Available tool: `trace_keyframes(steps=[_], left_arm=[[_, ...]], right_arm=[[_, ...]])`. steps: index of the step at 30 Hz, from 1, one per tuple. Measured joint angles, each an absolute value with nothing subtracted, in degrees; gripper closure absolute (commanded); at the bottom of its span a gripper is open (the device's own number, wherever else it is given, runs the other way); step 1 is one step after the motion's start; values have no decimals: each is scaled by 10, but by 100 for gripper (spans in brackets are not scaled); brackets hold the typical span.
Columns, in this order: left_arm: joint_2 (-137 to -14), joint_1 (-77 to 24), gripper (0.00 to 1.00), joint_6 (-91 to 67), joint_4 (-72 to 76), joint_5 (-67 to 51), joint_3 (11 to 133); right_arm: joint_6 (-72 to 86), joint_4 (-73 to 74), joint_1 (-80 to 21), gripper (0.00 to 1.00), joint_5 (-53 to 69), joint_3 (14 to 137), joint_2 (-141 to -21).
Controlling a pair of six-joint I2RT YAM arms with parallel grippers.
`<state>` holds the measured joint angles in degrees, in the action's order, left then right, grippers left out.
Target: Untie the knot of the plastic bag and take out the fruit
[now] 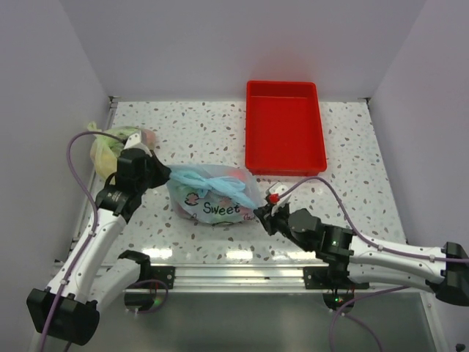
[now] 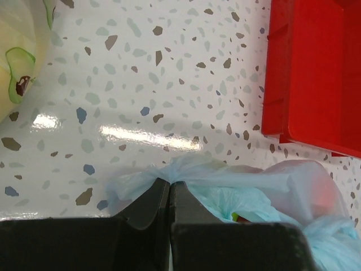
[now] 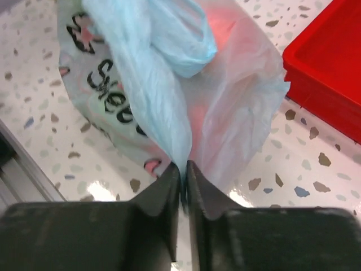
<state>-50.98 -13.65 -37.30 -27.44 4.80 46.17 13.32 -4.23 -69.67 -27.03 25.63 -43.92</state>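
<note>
Knot [image 1: 214, 181] not yet undone, lying twisted across the top of the bag [image 1: 209, 205], mid-table between the arms. Fruit [image 3: 225, 28] all inside, a reddish blur through the plastic; none in the red tray [image 1: 284, 132] behind. Left gripper [image 2: 169, 183] pinched shut on the bag's left end; right gripper [image 3: 183, 166] pinched shut on a blue handle [image 3: 169, 113]. Early stage, by my reckoning. Black script on the bag reads "Sweet".
</note>
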Motion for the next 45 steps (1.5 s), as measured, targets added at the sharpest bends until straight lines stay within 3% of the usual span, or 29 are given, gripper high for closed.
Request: trace_keyframes(steps=[2,3,6,13,19,23,26,27,29,31,32,39,45], left_arm=[[-509,-134,100,-352,-267,31,462],[-508,-132,100,-344,-263,23,463],[-508,-129,100,-319,-260,-4,472],[-499,-128,100,-294,-257,-51,479],[-489,-128,100,-294,-257,-70,479],[-479,-128,100,-294,-258,-71,479],[-476,-128,100,-294,-258,-71,476],[-475,-128,100,-294,-258,-70,474],[-475,-128,100,-294,-258,-65,470],[-475,-128,100,-294,-258,-54,468],[-474,-128,100,-294,-257,-48,465],[-501,-128,100,-306,-245,-28,445],[-582,-132,100,-311,-235,-20,470]], right_arm=[[128,-9,-697,60,-250,272,-451],[123,11,-696,43,-239,288,-462],[94,67,-696,25,-213,360,-505],[33,122,-695,20,-195,590,-649],[32,148,-694,21,-181,662,-773],[47,164,-694,23,-166,664,-821],[58,170,-694,38,-164,663,-843],[62,170,-694,51,-166,660,-846],[69,167,-694,65,-173,650,-845],[75,162,-694,91,-184,629,-835],[77,157,-693,99,-190,615,-825],[111,135,-689,100,-247,506,-697],[160,24,-689,100,-265,355,-487]])
